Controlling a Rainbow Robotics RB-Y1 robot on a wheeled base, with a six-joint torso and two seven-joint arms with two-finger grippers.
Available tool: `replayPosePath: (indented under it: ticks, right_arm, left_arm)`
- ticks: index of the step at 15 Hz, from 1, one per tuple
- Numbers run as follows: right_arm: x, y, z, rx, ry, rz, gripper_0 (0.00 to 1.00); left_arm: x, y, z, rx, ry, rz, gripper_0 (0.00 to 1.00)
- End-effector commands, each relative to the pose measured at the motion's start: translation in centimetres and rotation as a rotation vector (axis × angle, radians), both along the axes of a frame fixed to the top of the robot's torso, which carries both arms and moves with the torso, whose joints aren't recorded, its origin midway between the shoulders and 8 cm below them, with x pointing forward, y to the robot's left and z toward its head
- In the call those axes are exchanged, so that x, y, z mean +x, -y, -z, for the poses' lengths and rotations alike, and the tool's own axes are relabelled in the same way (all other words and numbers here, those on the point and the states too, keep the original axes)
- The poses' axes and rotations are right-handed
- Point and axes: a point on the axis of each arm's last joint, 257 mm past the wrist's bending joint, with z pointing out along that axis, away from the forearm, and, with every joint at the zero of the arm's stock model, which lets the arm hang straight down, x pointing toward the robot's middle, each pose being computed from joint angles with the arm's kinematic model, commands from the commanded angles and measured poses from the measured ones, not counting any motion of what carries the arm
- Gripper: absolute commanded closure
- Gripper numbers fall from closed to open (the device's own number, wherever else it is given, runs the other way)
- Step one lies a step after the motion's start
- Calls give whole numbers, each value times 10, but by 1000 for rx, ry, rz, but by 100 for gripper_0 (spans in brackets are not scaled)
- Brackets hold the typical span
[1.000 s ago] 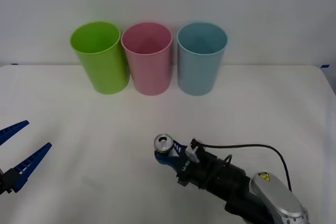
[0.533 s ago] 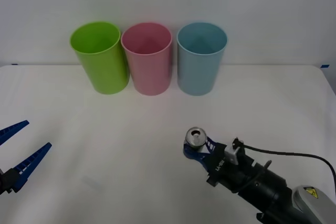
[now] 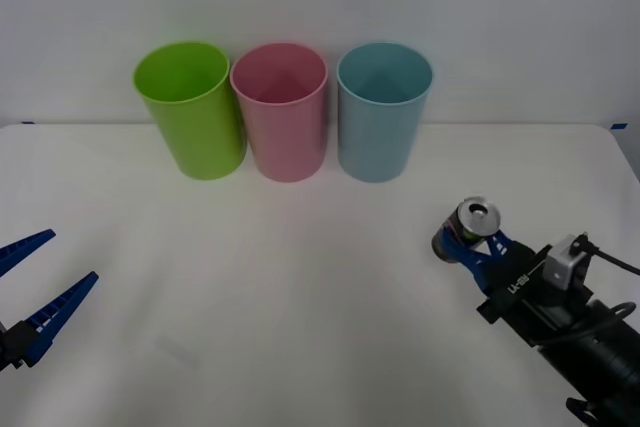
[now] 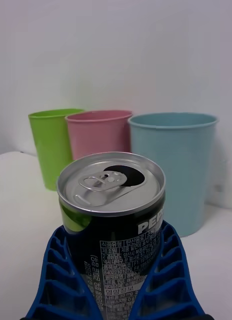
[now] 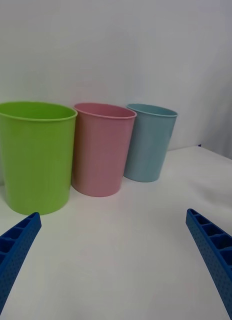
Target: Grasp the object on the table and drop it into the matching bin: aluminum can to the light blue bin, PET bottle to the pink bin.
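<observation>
Since a second ago my right gripper point(image 3: 470, 244) has carried the can point(image 3: 474, 224) from the near middle of the table point(image 3: 300, 277) over to the right, and it now sits higher in the front view, near and to the right of the blue bin point(image 3: 383, 112). From the front I cannot tell for certain whether the can is clear of the tabletop. My right fingers point(image 4: 166, 270) are clamped on the can's dark printed sides, one on each flank, and the can point(image 4: 113, 220) stands upright between them with its silver top and pull tab facing up and the mouth open. Through the right wrist camera I see the pink bin straight beyond the can, with the blue bin and the green bin point(image 4: 51, 145) lined up beside it.

Nothing else has shifted. Three bins stand in a row at the far side of the table: green bin point(image 3: 190, 107) on the left, pink bin point(image 3: 282, 112) in the middle, blue on the right, rims close together, all upright. My left gripper point(image 3: 35, 292) has stayed at the near left edge, fingers point(image 5: 211, 255) spread wide apart and holding nothing, well away from the bins.
</observation>
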Motion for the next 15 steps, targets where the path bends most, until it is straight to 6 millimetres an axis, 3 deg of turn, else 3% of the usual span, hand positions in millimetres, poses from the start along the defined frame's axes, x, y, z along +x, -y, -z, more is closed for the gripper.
replayPosePath:
  ticks: [1,6,10,15]
  right_arm:
    - [4,23,-29,31,13,20,100]
    - [16,41,-85,109,-13,20,100]
    - [44,36,-122,118,0,-22,100]
    - [120,-5,-142,108,5,-83,100]
  left_arm:
    - [0,0,0,0,0,0,0]
    - [0,0,0,0,0,0,0]
    - [0,0,0,0,0,0,0]
    - [0,0,0,0,0,0,0]
